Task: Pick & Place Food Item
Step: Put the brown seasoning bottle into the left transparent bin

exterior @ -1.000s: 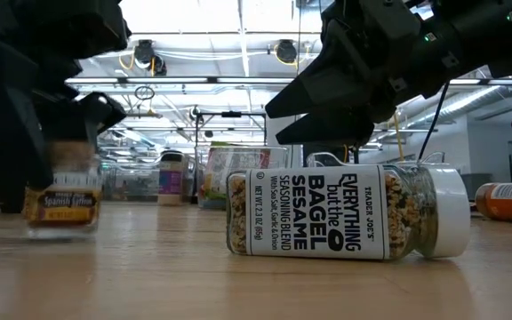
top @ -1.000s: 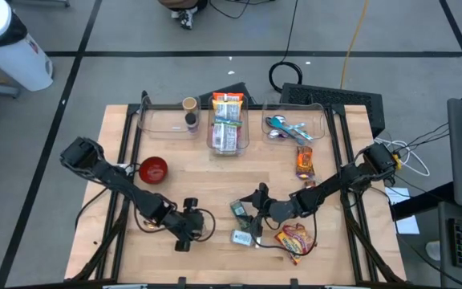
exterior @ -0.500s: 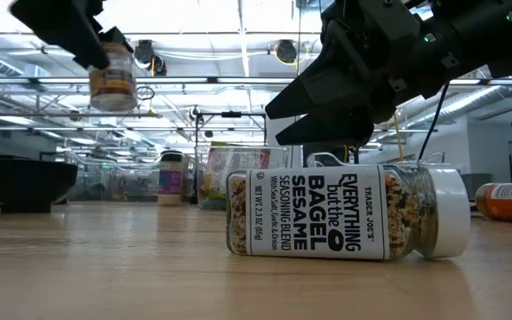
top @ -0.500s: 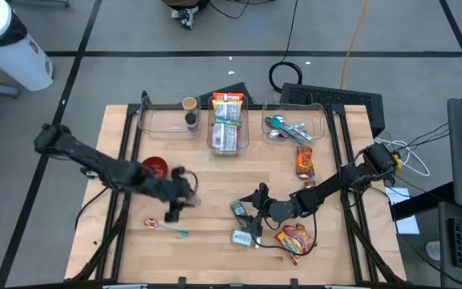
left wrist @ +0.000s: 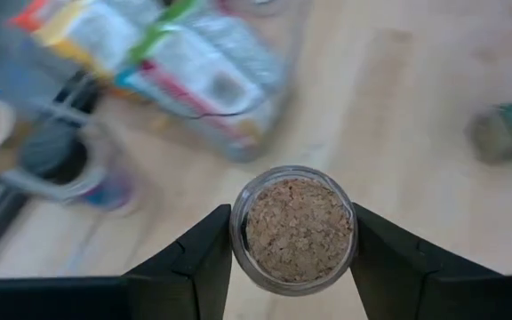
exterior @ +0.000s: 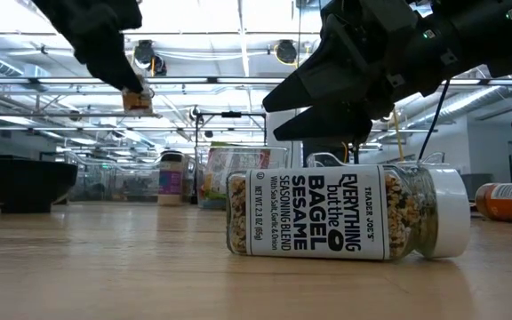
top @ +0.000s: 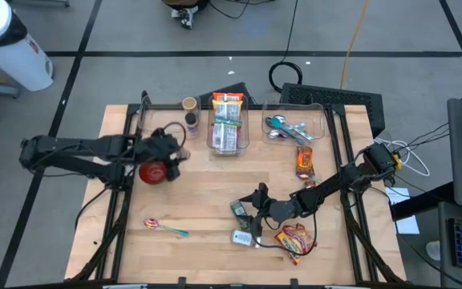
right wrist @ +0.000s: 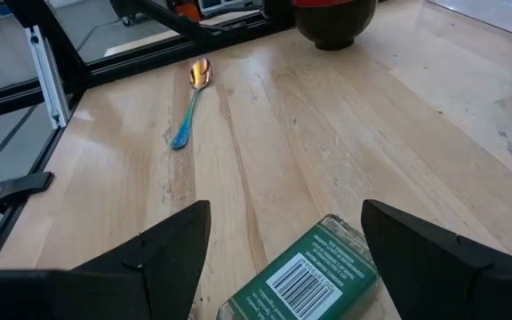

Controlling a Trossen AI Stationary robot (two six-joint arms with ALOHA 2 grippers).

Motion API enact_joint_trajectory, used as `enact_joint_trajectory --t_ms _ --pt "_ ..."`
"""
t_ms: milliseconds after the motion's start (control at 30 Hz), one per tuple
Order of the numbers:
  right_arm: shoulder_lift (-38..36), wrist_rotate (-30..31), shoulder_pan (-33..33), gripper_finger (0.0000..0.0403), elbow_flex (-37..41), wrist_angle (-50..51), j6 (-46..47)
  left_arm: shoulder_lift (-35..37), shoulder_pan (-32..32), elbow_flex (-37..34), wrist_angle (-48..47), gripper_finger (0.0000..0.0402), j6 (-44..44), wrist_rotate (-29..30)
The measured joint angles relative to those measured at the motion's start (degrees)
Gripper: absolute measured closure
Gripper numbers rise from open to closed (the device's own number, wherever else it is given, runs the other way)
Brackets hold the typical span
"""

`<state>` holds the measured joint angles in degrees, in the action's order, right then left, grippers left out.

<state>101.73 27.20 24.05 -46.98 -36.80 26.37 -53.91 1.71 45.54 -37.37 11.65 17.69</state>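
My left gripper [top: 173, 151] is shut on a small glass spice jar [left wrist: 298, 229] and hangs over the table's left half, above the red bowl [top: 152, 171]. In the low view the jar [exterior: 138, 98] hangs high above the wood. My right gripper [top: 245, 210] stands open, low over the table's right middle. A green-labelled jar [right wrist: 314, 276] lies on its side below and between its fingers without touching them. The bagel-seasoning jar [exterior: 345, 224] also lies on its side, just in front of that gripper. My left gripper pinches the jar's round glass wall [left wrist: 238, 233] between its two fingers, one on each side. The fingers slant down from the table's left. The jar's cork-coloured round end [left wrist: 298, 227] faces the wrist camera. The jar is lifted clear of the table.
Three clear bins stand along the far edge: one with spice jars, one with snack packets [top: 227, 124], one with spoons [top: 293, 128]. A coloured spoon [top: 165, 228] lies near the front left. An orange bag [top: 304, 163] and a snack bag [top: 293, 239] lie at the right.
My left gripper has lifted the spice jar off the table near the front edge. It has carried it up and toward the far edge to above the red bowl, turning on the way. The spoon it stood over now shows. My right gripper has kept still.
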Motion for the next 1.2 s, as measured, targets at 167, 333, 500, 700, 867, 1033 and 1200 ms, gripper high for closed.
enact_joint_trajectory --t_ms 167,333,500,700,867,1033,1200 --pt "0.0 -0.02 0.02 0.0119 0.0 -0.15 0.0 -0.54 8.25 0.0 -0.26 0.0211 -2.29 0.0" --pt "0.0 -0.06 0.02 0.0119 0.0 -0.67 -0.02 -0.52 16.37 0.0 0.11 0.0211 -2.92 -0.08" --pt "0.0 -0.17 0.02 0.0119 0.0 -0.74 0.0 -0.52 23.89 0.0 0.01 0.0211 -4.49 -1.16" --pt "0.0 -0.17 0.04 0.0119 0.0 -0.74 0.0 -0.52 32.41 0.0 2.11 0.0211 -4.03 -1.13" --pt "0.0 -0.17 0.04 0.0119 0.0 -0.74 -0.01 -0.58 38.3 0.0 5.38 0.0211 -3.52 -1.14" --pt "0.0 -0.2 0.04 0.0119 0.0 -0.72 -0.02 -4.22 42.8 0.0 7.78 0.0211 -2.38 -1.2" --pt "0.0 -0.2 0.06 0.0119 0.0 -0.72 0.0 -10.18 46.43 0.0 9.26 0.0211 0.58 -2.87"
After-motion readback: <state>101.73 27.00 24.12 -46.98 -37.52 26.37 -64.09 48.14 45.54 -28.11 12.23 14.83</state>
